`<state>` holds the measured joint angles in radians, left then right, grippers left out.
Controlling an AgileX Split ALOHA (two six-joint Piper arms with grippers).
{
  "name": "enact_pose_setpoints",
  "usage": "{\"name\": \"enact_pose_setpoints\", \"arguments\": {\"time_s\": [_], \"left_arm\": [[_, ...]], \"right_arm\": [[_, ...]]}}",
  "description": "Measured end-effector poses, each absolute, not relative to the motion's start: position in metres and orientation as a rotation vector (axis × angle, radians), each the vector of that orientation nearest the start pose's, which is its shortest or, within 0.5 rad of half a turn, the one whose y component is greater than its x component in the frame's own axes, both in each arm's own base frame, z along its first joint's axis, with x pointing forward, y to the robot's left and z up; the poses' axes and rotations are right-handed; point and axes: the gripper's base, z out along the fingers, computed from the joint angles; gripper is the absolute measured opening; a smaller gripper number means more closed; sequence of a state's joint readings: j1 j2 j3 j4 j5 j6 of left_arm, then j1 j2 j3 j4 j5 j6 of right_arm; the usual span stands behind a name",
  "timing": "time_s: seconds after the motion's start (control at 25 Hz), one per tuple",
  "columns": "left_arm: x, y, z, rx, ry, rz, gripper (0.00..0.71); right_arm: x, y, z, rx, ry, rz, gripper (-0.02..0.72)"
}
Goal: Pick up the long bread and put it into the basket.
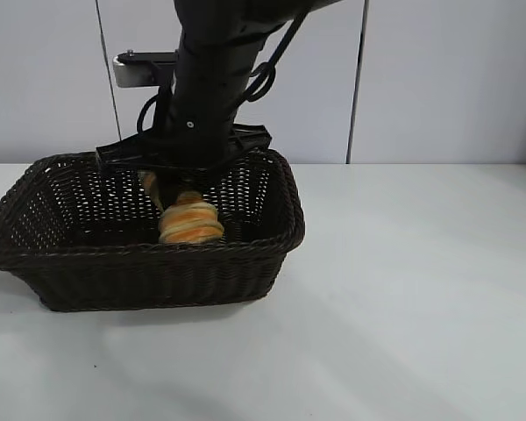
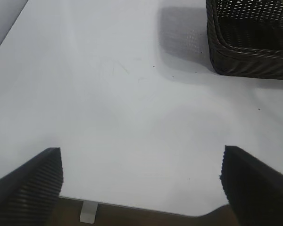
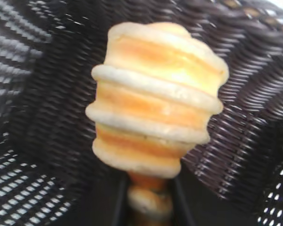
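We see the right tool point(image 1: 171, 189), opening undeterminable, inside the dark brown woven wicker basket point(image 1: 158, 272); the striped tan-golden long bread point(image 1: 190, 219) extends lengthwise from it. The left tool point(image 2: 141, 183) gapes empty.

White table point(image 1: 403, 307) carries the dark wicker basket point(image 1: 149, 276), sitting left of centre in the exterior view.

A bare lab-style test space: plain white table point(image 1: 421, 307), pale grey wall panels point(image 1: 447, 79) behind it.
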<state>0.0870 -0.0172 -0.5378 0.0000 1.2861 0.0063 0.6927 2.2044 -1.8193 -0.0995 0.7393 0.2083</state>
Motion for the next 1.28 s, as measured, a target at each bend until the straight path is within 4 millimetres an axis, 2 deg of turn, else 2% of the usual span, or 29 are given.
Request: {"name": "enact_pose_setpoints", "arguments": {"time_s": [0.16, 0.28, 0.36, 0.52, 0.6, 0.72, 0.84, 1.0, 1.16, 1.28], "left_arm": [[-0.023, -0.002, 0.270, -0.089, 2.213, 0.052, 0.657], [-0.023, -0.002, 0.270, -0.089, 2.213, 0.052, 0.657], [-0.023, -0.002, 0.270, -0.089, 2.213, 0.052, 0.657], [-0.023, -0.002, 0.270, -0.089, 2.213, 0.052, 0.657], [-0.023, -0.002, 0.270, -0.089, 2.213, 0.052, 0.657], [-0.023, -0.002, 0.270, -0.089, 2.213, 0.052, 0.657], [-0.023, -0.002, 0.270, -0.089, 2.213, 0.052, 0.657], [-0.023, -0.002, 0.270, -0.089, 2.213, 0.052, 0.657], [-0.023, -0.002, 0.270, -0.089, 2.213, 0.052, 0.657], [-0.023, -0.002, 0.270, -0.089, 2.213, 0.052, 0.657]], "right_arm": [[0.384, 0.312, 0.215, -0.672, 2.500, 0.248, 0.622], [0.385, 0.314, 0.248, -0.645, 2.448, 0.291, 0.622], [0.383, 0.313, 0.278, -0.641, 2.413, 0.304, 0.622], [0.375, 0.302, 0.327, -0.656, 2.417, 0.282, 0.622], [0.372, 0.293, 0.336, -0.655, 2.468, 0.251, 0.622], [0.375, 0.277, 0.336, -0.635, 2.546, 0.201, 0.622], [0.379, 0.255, 0.345, -0.577, 2.559, 0.182, 0.622], [0.366, 0.211, 0.381, -0.485, 2.522, 0.152, 0.622], [0.341, 0.151, 0.398, -0.379, 2.533, 0.016, 0.622], [0.325, 0.097, 0.397, -0.247, 2.571, -0.105, 0.622]]}}
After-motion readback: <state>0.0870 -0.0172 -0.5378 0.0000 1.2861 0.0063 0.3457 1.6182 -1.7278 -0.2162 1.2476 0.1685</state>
